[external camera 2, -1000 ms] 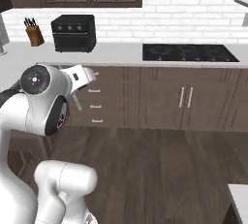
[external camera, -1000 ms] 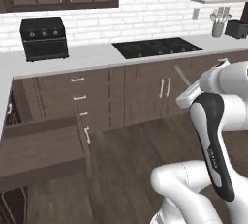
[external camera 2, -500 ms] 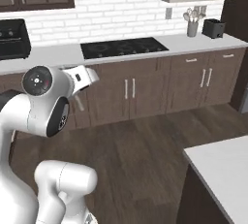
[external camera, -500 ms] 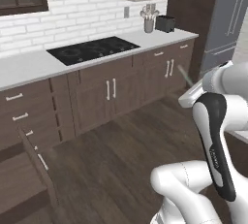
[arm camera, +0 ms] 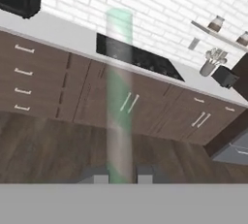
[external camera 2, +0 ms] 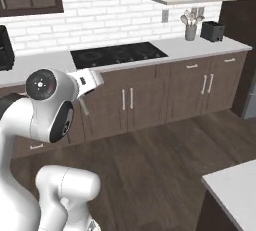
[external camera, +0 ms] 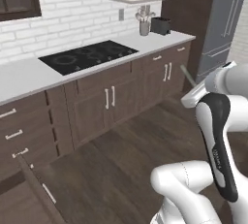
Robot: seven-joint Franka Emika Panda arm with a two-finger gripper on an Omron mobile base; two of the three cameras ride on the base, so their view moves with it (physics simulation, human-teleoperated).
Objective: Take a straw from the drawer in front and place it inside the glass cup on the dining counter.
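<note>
My gripper (arm camera: 119,177) is shut on the straw (arm camera: 118,92), a pale translucent green stick that rises straight up from between the fingertips in the hand view. In the left base view the straw (external camera: 186,74) pokes out as a thin line above the white hand (external camera: 195,95). From the right base view the straw (external camera 2: 84,107) shows just under the hand (external camera 2: 88,79). The open dark brown drawer (external camera: 30,185) sits at the lower left. A white corner of the dining counter (external camera 2: 234,185) shows at the lower right. The glass cup is out of view.
A long white worktop with a black cooktop (external camera: 88,55) runs along the brick wall above dark cabinets (external camera 2: 130,104). A utensil pot and black toaster (external camera 2: 213,30) stand at its right end under a shelf. Tall grey fridge doors (external camera: 224,22) are at the far right. Dark wooden floor lies between.
The whole picture has swung right with the base: the drawer slid off to the left and the dining counter's corner came in. The straw stays gripped.
</note>
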